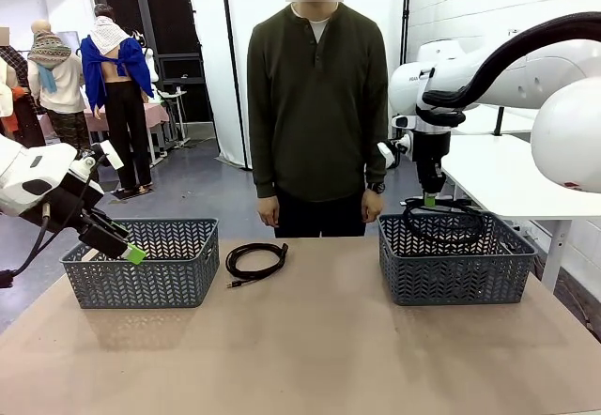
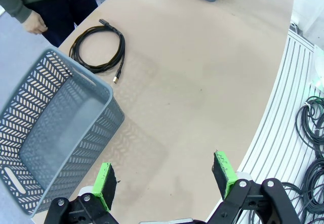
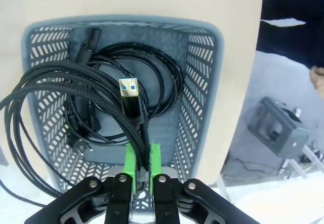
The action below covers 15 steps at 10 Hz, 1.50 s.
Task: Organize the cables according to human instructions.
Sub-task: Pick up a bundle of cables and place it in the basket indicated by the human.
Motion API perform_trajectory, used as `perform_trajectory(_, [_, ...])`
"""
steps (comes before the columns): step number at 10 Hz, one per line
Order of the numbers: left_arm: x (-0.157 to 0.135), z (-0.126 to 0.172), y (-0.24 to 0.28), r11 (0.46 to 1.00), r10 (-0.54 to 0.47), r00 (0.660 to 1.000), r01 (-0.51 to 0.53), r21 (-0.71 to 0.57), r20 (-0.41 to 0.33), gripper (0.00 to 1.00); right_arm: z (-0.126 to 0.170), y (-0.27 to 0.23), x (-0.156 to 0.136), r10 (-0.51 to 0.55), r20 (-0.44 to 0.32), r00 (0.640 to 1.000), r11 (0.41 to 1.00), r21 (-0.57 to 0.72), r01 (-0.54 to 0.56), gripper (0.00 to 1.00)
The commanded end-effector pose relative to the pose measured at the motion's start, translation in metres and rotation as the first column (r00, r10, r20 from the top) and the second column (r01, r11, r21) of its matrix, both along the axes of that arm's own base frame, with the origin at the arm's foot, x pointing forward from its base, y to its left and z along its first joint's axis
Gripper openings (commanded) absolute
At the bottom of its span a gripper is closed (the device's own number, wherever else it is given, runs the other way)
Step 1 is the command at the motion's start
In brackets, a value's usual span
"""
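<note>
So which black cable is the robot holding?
The braided cable with the blue-tipped plug, pinched in the right tool; another cable lies in the basket, a third cable on the table.

1. Baskets: 2, left basket [image 1: 141, 267] and right basket [image 1: 455, 282].
2. Cables at the table: 3 clear, table cable [image 1: 255, 261], held cable [image 3: 130, 95], basket cable [image 3: 169, 77]; any further ones in that basket unclear.
3. Grippers: 2, left gripper [image 2: 163, 172] and right gripper [image 3: 143, 155].
4. People: 1 person [image 1: 317, 105].

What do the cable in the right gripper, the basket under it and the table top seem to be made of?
The held cable, pinched by the right gripper: matte black woven sheath, likely braided fabric; shiny metal plug. The basket: grey moulded plastic, judging by the even lattice. The table top: matte beige, perhaps laminate; unclear.
</note>
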<state>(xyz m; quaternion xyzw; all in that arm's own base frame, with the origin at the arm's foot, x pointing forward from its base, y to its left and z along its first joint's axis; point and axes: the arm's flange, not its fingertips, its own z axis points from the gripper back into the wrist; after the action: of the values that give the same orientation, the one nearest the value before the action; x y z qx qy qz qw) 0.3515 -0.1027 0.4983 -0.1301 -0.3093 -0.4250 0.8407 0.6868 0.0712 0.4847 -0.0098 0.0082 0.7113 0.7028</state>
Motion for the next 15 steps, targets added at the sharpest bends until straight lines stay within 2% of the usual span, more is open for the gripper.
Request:
perform_trajectory(1, [0.002,-0.002,0.002,1.000,-0.011,1.000,0.011,-0.012,-0.003,1.00,-0.004,-0.001,0.014,0.028,0.023,0.999,1.000,-0.004,-0.028,0.00])
perform_trajectory(6, [0.002,-0.002,0.002,1.000,-0.011,1.000,0.011,-0.012,-0.003,1.00,-0.017,0.000,0.026,-0.002,0.065,0.998,1.000,-0.030,0.004,0.00])
perform_trajectory(12, [0.002,-0.002,0.002,1.000,-0.011,1.000,0.011,-0.012,-0.003,1.00,-0.027,-0.002,0.033,-0.028,0.058,0.998,0.999,-0.044,0.031,0.02])
perform_trajectory(15, [0.002,-0.002,0.002,1.000,-0.011,1.000,0.011,-0.012,-0.003,1.00,-0.025,-0.004,0.033,-0.032,0.052,0.998,0.998,-0.043,0.035,0.60])
